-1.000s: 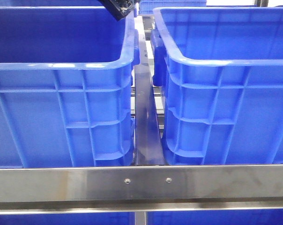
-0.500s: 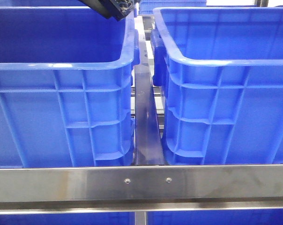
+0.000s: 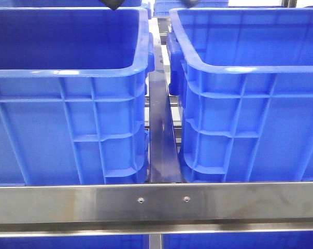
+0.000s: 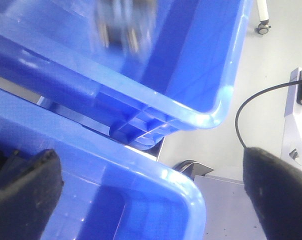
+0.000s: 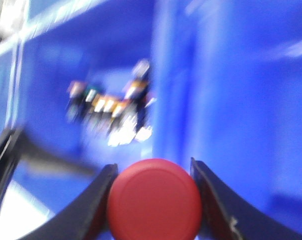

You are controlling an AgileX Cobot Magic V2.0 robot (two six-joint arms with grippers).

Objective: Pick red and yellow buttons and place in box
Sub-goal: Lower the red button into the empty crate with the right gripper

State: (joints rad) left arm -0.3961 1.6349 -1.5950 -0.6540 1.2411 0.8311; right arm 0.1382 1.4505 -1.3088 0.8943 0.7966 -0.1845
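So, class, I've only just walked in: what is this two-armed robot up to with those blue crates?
The right gripper is clamped on a red button, held over a blue crate that has a blurred cluster of small parts on its floor. The left gripper is open and empty, above the rims of the two crates. From the front, only the tips of both arms show at the top edge. No yellow button is visible.

A shiny steel rail [image 3: 156, 203] with two screws crosses the lower frame, a dark metal bar [image 3: 160, 140] runs up the centre, and pale floor [image 4: 211, 65] fills the wrist view's upper right.
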